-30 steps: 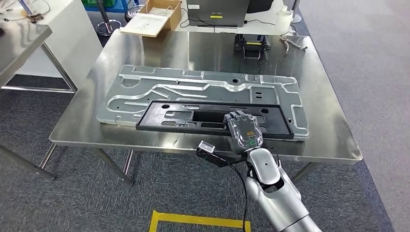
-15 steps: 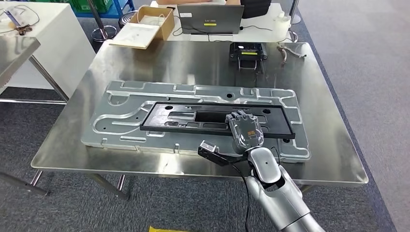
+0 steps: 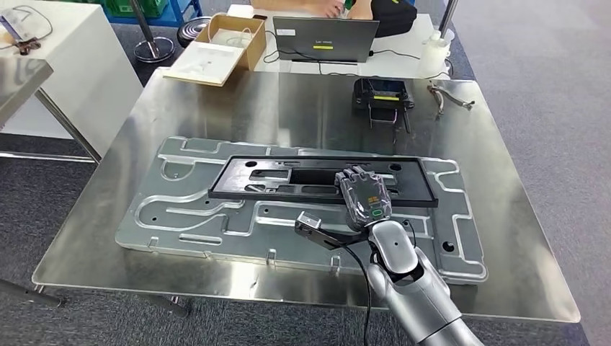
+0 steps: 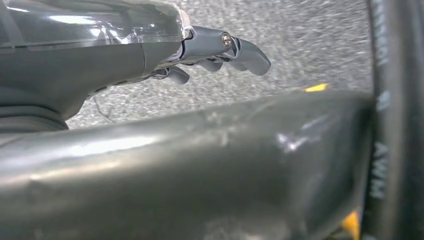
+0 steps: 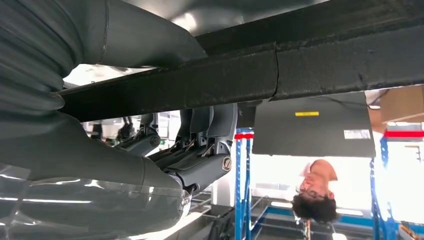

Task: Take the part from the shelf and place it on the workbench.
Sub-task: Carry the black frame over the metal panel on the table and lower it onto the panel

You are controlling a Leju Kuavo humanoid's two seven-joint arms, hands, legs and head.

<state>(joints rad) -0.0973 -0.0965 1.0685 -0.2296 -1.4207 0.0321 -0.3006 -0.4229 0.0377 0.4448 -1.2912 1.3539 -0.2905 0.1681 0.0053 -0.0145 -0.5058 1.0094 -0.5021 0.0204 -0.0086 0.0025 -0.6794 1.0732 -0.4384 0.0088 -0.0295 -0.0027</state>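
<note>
**Black part held over the workbench**

From the head, we see the steel workbench [image 3: 94, 216] carrying a large grey metal plate [image 3: 187, 216]. The long black part [image 3: 317, 179] is held above that plate's far half, well over the workbench. Our right hand [image 3: 364, 194] grips the part's near edge, fingers [image 5: 210, 125] curled over its rim. Our left hand [image 4: 220, 50] hangs over grey carpet with its fingers loosely apart, holding nothing. At the far edge sit a cardboard box [image 3: 216, 43], then a laptop [image 3: 324, 40].
</note>
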